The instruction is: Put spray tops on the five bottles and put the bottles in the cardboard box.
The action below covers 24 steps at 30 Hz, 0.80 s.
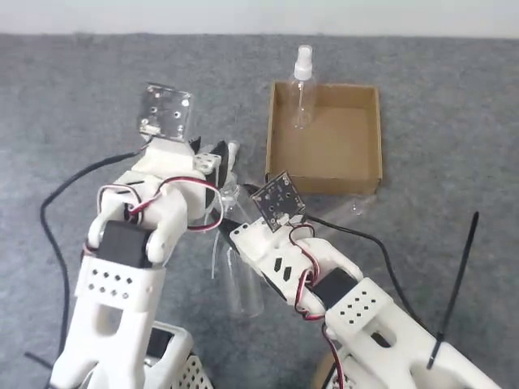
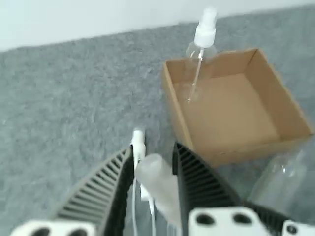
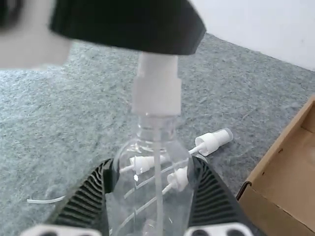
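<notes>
Grey carpet [image 1: 65, 105], open cardboard box [image 1: 324, 182], capped bottle [image 1: 302, 93] upright in its far-left corner, left arm [image 1: 154, 215] and right arm [image 1: 296, 259] meeting at clear bottle [image 1: 229, 197] near box, spray top [image 1: 233, 151] above it, loose bottle [image 1: 243, 288] lying between arms.

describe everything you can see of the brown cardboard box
The shallow brown cardboard box is square and open at the top, with low upright walls and a plain flat floor, and it looks undamaged. It sits flat on the grey felt-like table cover, on the far side of the two arms. A clear plastic bottle with a white spray top stands upright inside it, in the far left corner, close against the walls.
</notes>
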Tool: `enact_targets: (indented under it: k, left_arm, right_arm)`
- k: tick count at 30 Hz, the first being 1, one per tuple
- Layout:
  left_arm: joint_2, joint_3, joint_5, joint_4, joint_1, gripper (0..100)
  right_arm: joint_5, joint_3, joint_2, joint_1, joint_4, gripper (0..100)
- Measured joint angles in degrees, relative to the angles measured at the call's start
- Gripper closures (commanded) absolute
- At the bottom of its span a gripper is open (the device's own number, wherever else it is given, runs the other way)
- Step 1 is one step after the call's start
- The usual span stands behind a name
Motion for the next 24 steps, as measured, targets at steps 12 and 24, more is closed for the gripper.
enact_targets:
  k: [12, 24]
  left_arm:
    - [0.0, -7.6, -2.2, 3.2, -4.7, 88]
    - [0.0, -3.9, -4.4, 1.5, -10.6, 88]
  right_arm:
    - [0.0, 0.1, -0.1, 0.0, 0.0, 99.3]
    - [0.0, 0.1, -0.1, 0.0, 0.0, 99.3]
